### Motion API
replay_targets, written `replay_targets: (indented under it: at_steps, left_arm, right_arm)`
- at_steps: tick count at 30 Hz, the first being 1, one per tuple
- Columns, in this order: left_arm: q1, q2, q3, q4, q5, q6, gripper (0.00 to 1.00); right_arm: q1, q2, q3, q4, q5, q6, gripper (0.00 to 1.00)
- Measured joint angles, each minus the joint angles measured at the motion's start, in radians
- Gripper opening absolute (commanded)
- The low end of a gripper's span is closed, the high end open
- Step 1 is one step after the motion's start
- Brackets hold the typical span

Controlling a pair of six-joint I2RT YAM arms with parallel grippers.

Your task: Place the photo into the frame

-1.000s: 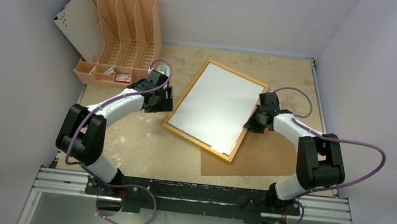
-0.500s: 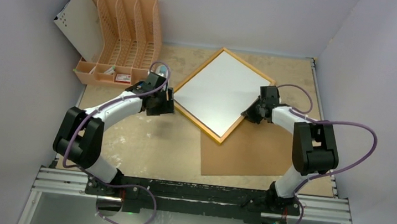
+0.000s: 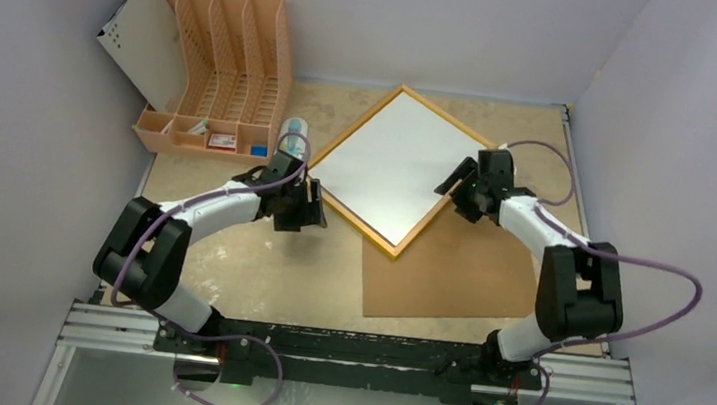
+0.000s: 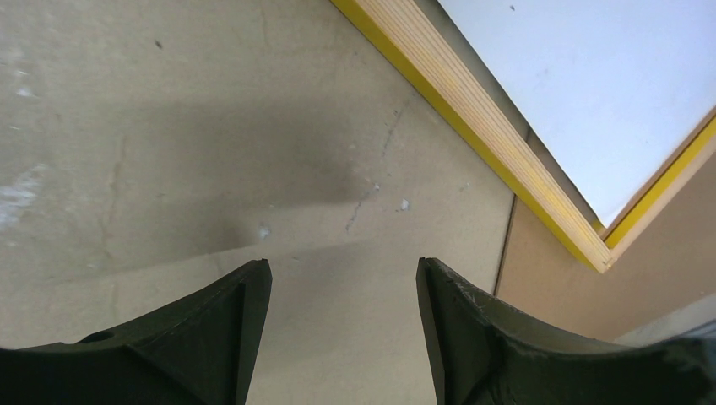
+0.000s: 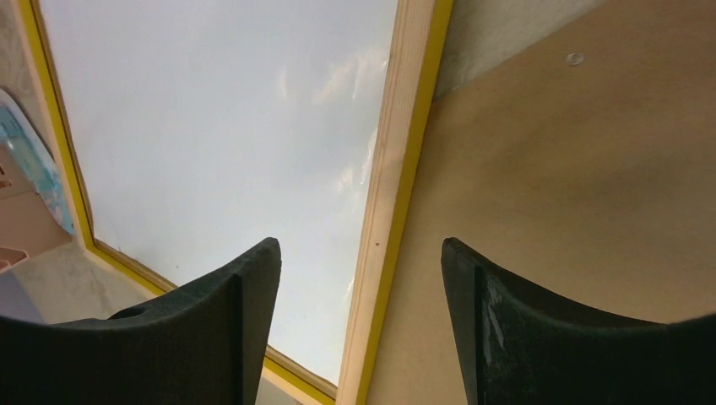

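Frame (image 3: 354,220) lies face down on the surface (image 3: 258,262), near corner over the board (image 3: 468,274). Photo (image 3: 393,166) sits inside it, white back up, but isn't fully seated. Left end effector (image 4: 344,287) is open and empty, just beside the frame's near-left rail. Right end effector (image 5: 360,261) is open and empty above the right rail. They're probably flanking it to steady or square it. Right wrist shows faint clouds through the sheet; top view reads plain white.

1. Left arm (image 3: 212,202): white shells, black joints.
2. Right arm (image 3: 530,223): same white and black.
3. Purple cable (image 3: 650,261) loops along each arm.
4. Left gripper (image 4: 342,270) and right gripper (image 5: 359,249): matte black, curved fingers.
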Motion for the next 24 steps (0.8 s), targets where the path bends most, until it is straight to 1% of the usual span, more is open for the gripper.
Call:
replay_targets:
  at_steps: [5,6,8,11,14,18,24]
  left_arm:
    - [-0.053,0.0,-0.029,0.041,0.027,-0.051,0.67]
    - [-0.066,0.0,-0.034,0.047,0.032,-0.061,0.7]
    - [-0.097,0.0,-0.044,0.061,0.035,-0.077,0.73]
    - [-0.153,0.0,-0.06,0.096,0.039,-0.103,0.73]
    - [-0.231,0.0,-0.08,0.136,0.038,-0.129,0.73]
    - [-0.306,-0.005,-0.124,0.208,0.039,-0.176,0.73]
    - [-0.359,0.009,-0.146,0.305,0.038,-0.228,0.72]
  right_arm:
    - [-0.034,-0.168,-0.041,-0.06,0.11,-0.05,0.8]
    - [-0.048,-0.201,-0.053,-0.071,0.126,-0.058,0.81]
    - [-0.093,-0.277,-0.081,-0.098,0.167,-0.077,0.83]
    - [-0.167,-0.373,-0.122,-0.132,0.237,-0.104,0.88]
    - [-0.224,-0.444,-0.169,-0.158,0.3,-0.127,0.91]
    - [-0.285,-0.484,-0.227,-0.201,0.349,-0.145,0.94]
    - [-0.417,-0.451,-0.238,-0.214,0.323,-0.136,0.95]
